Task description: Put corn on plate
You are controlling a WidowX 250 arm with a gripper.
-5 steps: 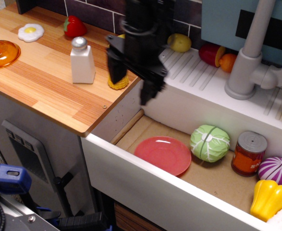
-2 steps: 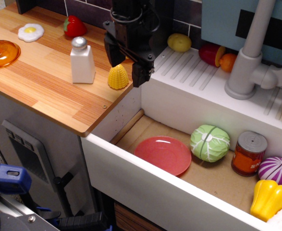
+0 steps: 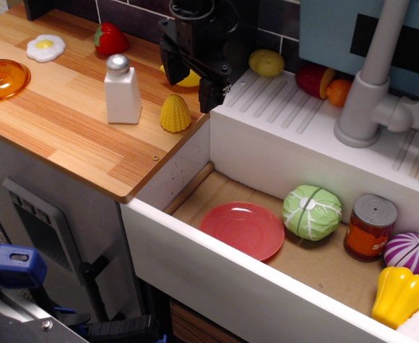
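Sitting in sink [image 3: 195, 286], plate [image 3: 242, 229], cabbage [image 3: 311, 212]

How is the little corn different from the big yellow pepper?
The corn is small, ribbed and cone-shaped; the bell pepper is bigger, smooth and glossy. The corn stands on the wooden counter, while the pepper lies down in the sink, far from the red plate. Both are yellow toy food.
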